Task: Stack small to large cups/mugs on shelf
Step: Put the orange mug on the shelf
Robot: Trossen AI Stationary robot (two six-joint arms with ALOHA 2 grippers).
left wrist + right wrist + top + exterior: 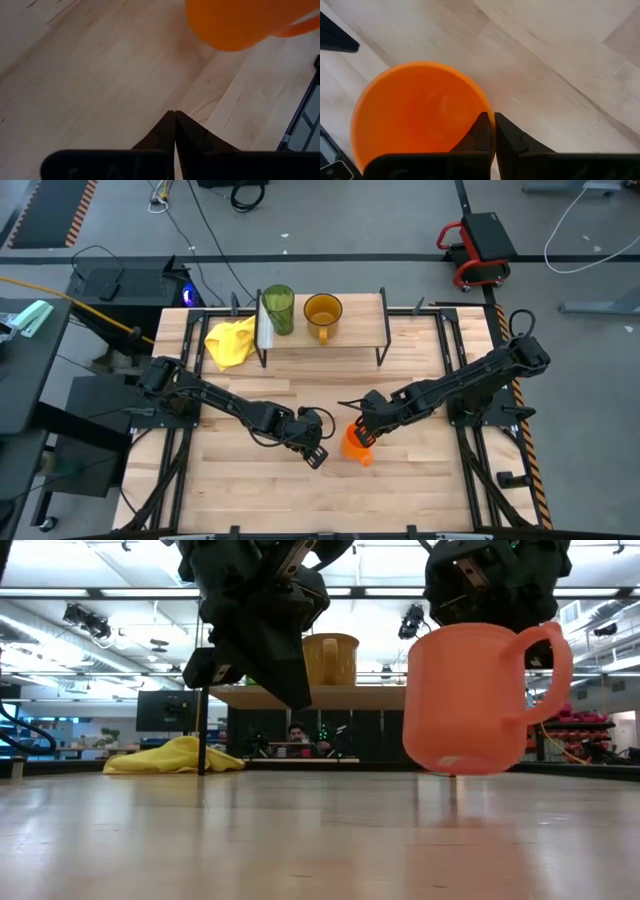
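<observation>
At the back of the table, going left to right, we see a yellow cloth lying beside the shelf, then the green tumbler and the yellow-brown mug standing upright next to each other on the shelf's wooden top, the mug's handle pointing toward the front of the table. Nearer the front, the left gripper hangs low over the bare wood just left of the orange mug; in its wrist view we find its fingers pressed together with nothing between them. To its right, the right gripper has pinched the rim of the orange mug, one finger inside and one outside the wall, as its wrist view shows. From the low view we see the orange mug upright and lifted just clear of the tabletop, its handle to the right in that view. It is well apart from the shelf.
</observation>
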